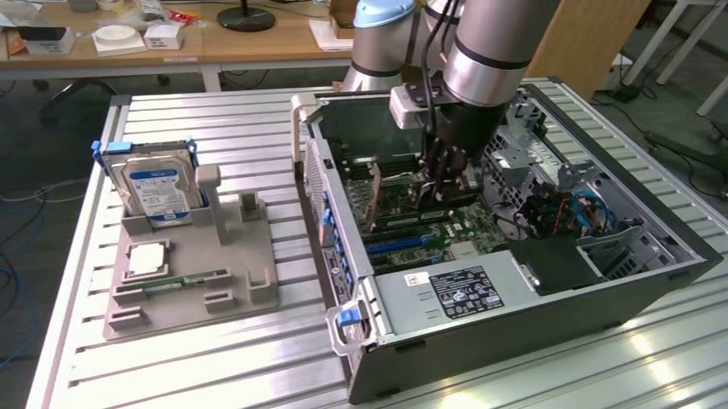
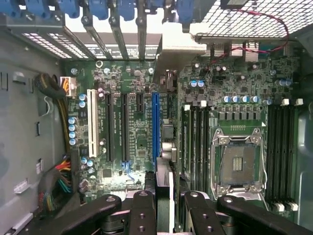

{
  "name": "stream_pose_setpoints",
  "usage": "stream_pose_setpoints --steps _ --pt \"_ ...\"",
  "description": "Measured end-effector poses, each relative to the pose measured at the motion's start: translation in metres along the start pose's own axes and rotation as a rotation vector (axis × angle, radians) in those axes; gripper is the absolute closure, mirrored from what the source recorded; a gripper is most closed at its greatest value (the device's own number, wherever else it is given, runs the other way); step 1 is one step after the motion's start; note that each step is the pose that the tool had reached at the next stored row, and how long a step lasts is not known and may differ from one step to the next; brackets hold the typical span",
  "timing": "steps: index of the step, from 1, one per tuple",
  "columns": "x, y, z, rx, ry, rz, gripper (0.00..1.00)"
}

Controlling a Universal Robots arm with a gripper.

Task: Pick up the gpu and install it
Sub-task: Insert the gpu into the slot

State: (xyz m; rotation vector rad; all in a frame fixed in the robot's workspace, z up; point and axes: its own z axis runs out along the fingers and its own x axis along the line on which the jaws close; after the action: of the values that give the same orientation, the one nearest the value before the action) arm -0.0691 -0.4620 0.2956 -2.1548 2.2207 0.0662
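Inside the open computer case [image 1: 637, 281], the half-closed hand [image 2: 168, 198] pinches the gpu [image 2: 165, 186] on edge directly beneath it, the card's long axis parallel to the blue slot [image 2: 155, 127] just beside it, with its silvery bracket [image 2: 181, 49] toward the case's rear wall.

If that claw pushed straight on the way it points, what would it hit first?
Probably the motherboard: the gpu clamped in the gripper would land first, near the long blue slot. Depth is hard to judge.

gpu [image 2: 165, 181], thin dark card edge-on, silvery bracket [image 2: 178, 49] at one end, clamped upright between fingers [image 2: 143, 215], inside open computer case [image 1: 637, 290], beside blue slot [image 2: 155, 127]
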Motion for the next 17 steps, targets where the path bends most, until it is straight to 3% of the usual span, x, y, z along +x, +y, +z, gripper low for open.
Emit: stream_pose_setpoints --steps 5,17 --pt "0.000 0.0096 0.0028 0.0001 0.0001 0.003 0.73" --pt "0.004 0.0140 0.0202 -0.0001 0.0001 0.007 0.73"
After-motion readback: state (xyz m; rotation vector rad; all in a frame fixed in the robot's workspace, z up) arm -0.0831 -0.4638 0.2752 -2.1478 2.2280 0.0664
